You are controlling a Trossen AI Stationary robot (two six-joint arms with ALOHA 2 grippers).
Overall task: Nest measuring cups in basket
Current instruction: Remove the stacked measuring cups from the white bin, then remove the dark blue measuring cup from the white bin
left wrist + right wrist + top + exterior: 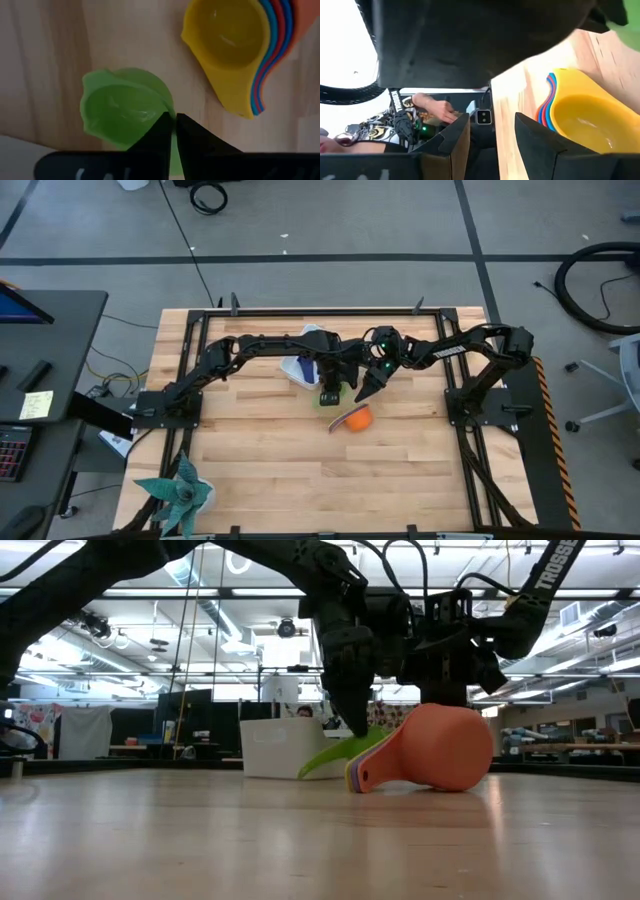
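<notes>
green cup [120, 107] in left gripper [175, 125]

Both arms are reaching toward the middle of the table, meeting there. The left gripper [331, 394] is pointing down with its fingers [162, 131] pinched together. The right gripper [366, 387] is hanging just beside it, tilted, its fingers [535, 135] standing apart.

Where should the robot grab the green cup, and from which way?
By its rim or flat handle, coming down from above. The green measuring cup sits apart from the nested stack with its mouth open to the left gripper, so a thin edge fits between the fingers. That gripper is already shut on its edge, probably a workable hold.
</notes>
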